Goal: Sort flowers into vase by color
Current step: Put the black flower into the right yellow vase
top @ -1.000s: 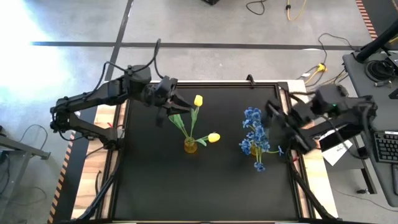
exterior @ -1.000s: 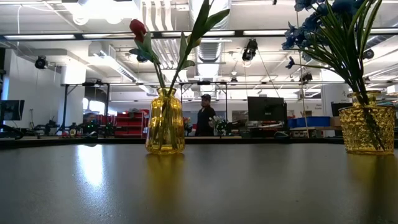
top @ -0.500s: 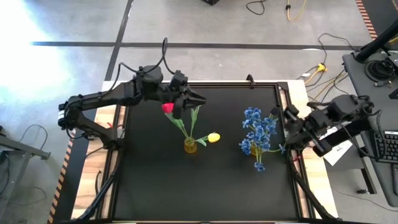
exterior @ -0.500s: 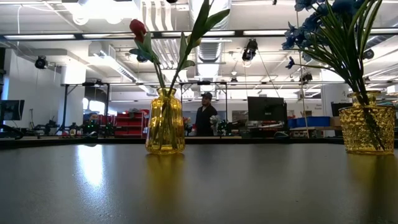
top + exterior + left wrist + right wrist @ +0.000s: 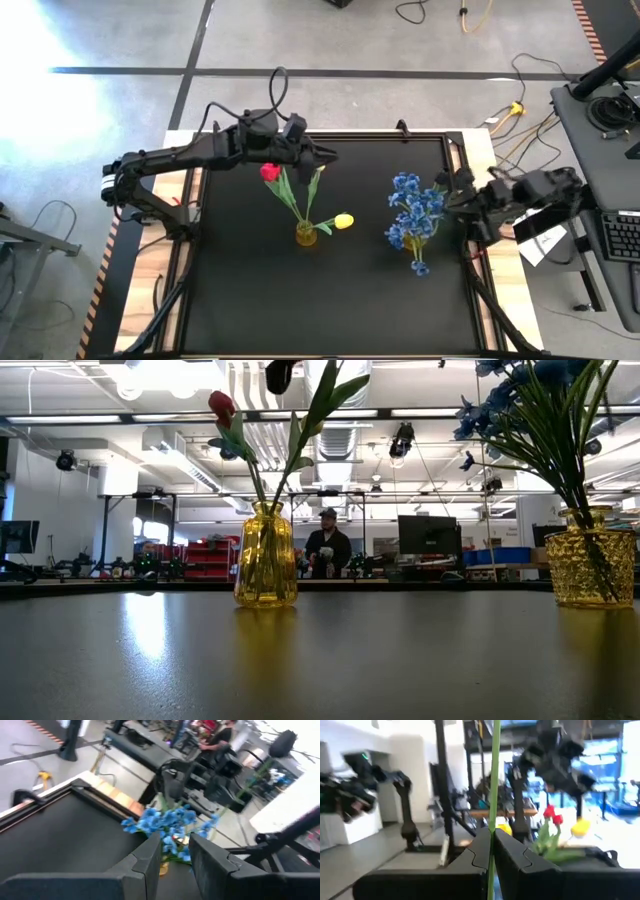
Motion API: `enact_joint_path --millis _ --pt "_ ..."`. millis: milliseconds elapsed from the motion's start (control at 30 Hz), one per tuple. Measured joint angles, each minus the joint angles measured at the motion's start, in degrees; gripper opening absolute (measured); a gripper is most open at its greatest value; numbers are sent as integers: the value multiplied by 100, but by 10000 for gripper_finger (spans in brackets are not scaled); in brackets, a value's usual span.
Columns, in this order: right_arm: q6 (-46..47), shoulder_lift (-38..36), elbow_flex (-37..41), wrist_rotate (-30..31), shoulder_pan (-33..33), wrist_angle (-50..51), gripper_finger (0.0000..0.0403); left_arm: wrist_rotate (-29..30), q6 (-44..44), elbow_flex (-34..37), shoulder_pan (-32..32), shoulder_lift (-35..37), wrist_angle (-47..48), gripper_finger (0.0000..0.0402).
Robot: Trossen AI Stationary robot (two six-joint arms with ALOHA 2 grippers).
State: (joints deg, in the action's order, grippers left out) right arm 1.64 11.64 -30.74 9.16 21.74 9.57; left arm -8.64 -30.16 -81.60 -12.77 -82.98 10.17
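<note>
while the left pincer (image 5: 322, 156) hangs released above the red tulip (image 5: 269, 172), the right pincer (image 5: 491, 851) is clenched on 1 green stem (image 5: 494, 780).

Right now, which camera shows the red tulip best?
The high view: the red tulip shows whole from above, beside the left gripper. The low view catches it side-on above the yellow vase. The right wrist view shows it small and blurry; the left wrist view misses it.

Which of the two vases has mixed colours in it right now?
The left vase, near the table's middle: it holds a red tulip with yellow tulips. The right vase holds only blue blossoms.
</note>
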Motion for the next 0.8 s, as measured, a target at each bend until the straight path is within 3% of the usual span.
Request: enact_joint_path --millis 367,633,800 --pt "-449 -349 1250 1324 0 -205 12 219 -394 0 -25 35 144 91" --pt "-379 -412 1790 1345 0 -755 12 222 -639 0 -22 41 146 91" --pt "2 -409 1855 1343 0 -302 13 218 -643 0 -20 42 146 91"
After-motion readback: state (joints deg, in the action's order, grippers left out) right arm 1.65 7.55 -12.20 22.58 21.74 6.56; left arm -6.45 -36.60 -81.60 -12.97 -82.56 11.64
